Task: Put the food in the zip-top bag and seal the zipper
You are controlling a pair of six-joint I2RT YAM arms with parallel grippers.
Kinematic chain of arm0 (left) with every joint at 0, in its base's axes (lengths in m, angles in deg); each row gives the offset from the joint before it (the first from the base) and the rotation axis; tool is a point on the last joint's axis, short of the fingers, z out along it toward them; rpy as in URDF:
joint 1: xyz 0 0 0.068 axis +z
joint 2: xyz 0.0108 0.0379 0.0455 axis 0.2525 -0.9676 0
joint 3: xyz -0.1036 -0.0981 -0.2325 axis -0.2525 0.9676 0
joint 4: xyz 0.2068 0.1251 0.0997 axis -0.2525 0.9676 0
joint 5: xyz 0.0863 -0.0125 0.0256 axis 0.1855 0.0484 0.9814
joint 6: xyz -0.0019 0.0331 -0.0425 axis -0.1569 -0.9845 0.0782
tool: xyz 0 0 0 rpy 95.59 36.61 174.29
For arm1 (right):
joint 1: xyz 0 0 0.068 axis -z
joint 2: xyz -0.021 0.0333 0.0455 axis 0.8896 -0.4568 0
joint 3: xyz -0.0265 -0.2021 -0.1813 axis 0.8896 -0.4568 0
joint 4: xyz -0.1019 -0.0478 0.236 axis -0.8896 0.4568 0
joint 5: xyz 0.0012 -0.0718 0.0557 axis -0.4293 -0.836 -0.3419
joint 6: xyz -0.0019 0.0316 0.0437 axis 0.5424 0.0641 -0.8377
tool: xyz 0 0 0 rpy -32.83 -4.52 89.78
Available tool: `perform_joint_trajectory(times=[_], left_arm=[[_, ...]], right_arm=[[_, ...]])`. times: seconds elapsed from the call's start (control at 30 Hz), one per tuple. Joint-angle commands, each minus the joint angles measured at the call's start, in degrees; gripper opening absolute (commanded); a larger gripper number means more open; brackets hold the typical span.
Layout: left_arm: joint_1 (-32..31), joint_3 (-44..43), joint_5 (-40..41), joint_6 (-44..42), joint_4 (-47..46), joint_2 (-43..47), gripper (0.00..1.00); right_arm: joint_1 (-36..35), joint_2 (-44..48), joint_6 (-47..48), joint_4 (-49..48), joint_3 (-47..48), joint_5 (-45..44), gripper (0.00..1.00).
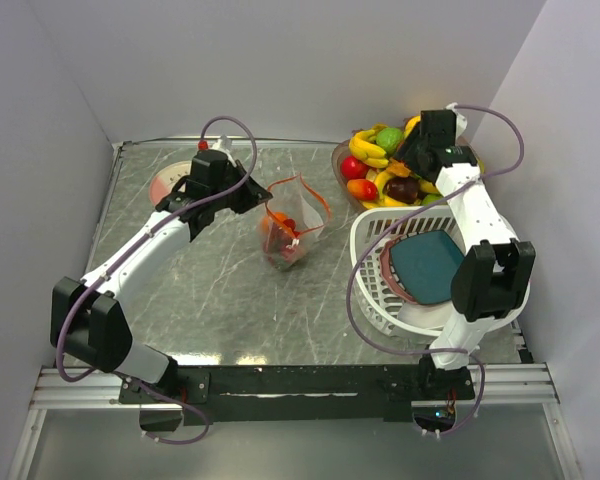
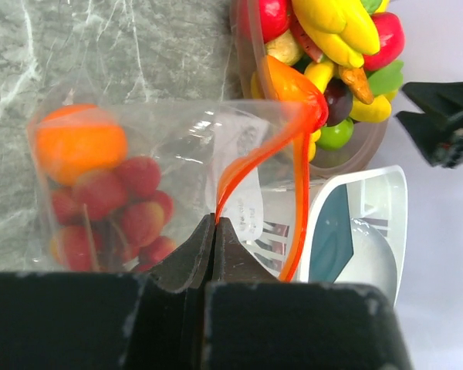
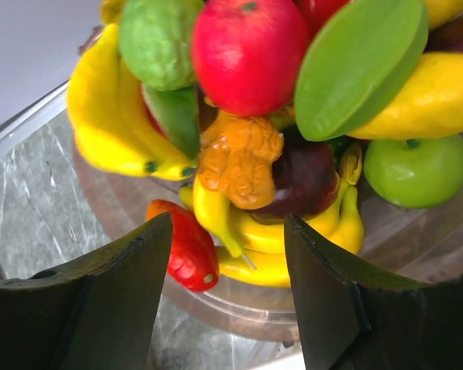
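My left gripper (image 2: pixel 216 221) pinches the zipper (image 2: pixel 297 200) of the zip-top bag (image 2: pixel 177 142), partly filled and unsealed, while my right gripper (image 3: pixel 228 231) hangs spread open over more food (image 3: pixel 247 46) beside it.

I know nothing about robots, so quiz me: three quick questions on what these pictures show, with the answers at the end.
1. True or false: the right gripper is shut on a banana.
2. What does the left gripper pinch? A) a red apple B) the zipper of the zip-top bag C) a purple plum
3. Fill in: the teal plate lies in the white ____.
Key: 1 false, it hangs open over the fruit bowl. 2 B. 3 basket.
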Motion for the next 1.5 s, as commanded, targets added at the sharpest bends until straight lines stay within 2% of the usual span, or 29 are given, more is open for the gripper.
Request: perform_joint_trajectory(times=[0.0, 0.37, 0.57, 0.7, 0.8, 0.93, 1.47], left_arm=[[0.43, -1.16, -1.10, -0.29, -3.16, 1.17, 0.01], [0.61, -1.25, -0.83, -0.20, -3.07, 1.43, 0.01], [0.61, -1.60, -1.10, -0.11, -3.51, 0.73, 0.01], [0.61, -1.69, -1.45, -0.11, -3.77, 0.29, 0.01], [0.61, -1.69, -1.54, -0.20, -3.86, 0.03, 0.01], [0.61, -1.60, -1.89, -0.11, -4.39, -0.23, 0.01], [0.61, 0.42, -2.59, 1.12, -6.41, -0.15, 0.01]], right_arm=[[2.93, -0.73, -4.80, -6.51, -2.51, 2.45, 0.67], [4.07, -6.97, -11.40, -11.79, -3.40, 7.20, 0.63], [4.07, -9.79, -13.07, -12.75, -2.86, 8.96, 0.56], [4.07, -9.27, -13.16, -12.58, -3.12, 9.40, 0.35], [4.07, -8.04, -12.99, -12.58, -3.83, 9.58, 0.25], [3.99, -6.54, -12.37, -12.40, -5.06, 10.19, 0.18], [3.99, 1.54, -10.62, -11.35, -12.35, 10.63, 0.12]])
